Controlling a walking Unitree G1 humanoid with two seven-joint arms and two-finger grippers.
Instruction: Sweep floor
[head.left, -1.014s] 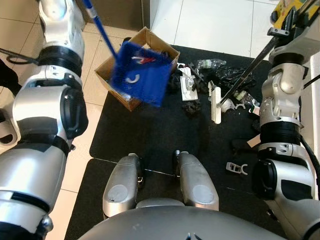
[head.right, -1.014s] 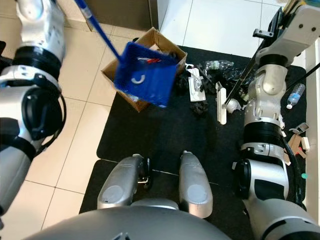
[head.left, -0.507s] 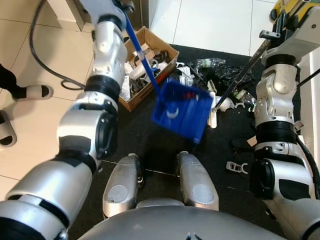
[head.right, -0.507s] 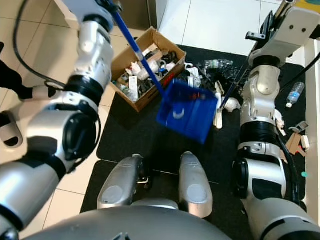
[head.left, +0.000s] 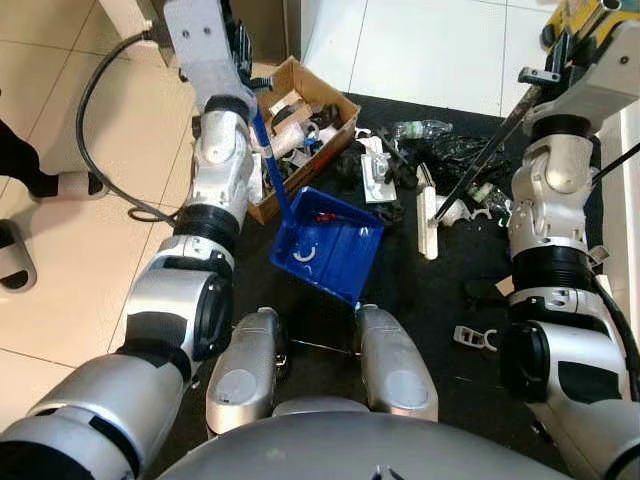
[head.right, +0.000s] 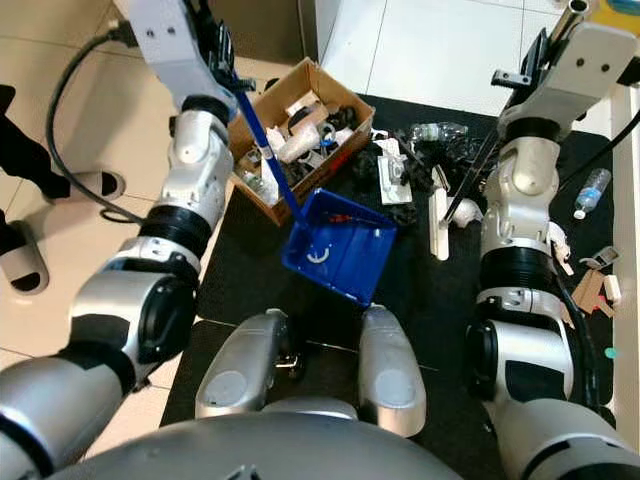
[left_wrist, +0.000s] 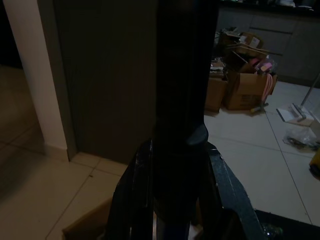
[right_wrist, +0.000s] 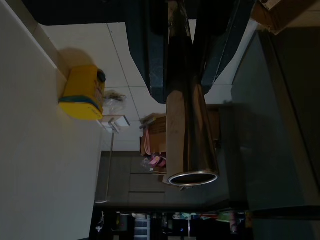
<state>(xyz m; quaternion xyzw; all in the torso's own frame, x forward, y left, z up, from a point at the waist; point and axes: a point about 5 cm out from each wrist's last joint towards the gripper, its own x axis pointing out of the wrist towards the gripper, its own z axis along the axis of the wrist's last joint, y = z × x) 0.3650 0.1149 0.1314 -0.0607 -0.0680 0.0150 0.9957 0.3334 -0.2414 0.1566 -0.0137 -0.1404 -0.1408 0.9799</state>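
Blue dustpan (head.left: 326, 243) hangs low over the black mat (head.left: 300, 290), just in front of the robot's feet and beside the junk-filled cardboard box (head.left: 297, 110) at the mat's far left corner. Left gripper (left_wrist: 177, 210) has its jaws clamped on the dustpan's handle. Right gripper (right_wrist: 184, 55) grips the broom (head.left: 470, 175) pole, head by the trash pile (head.left: 440, 160)
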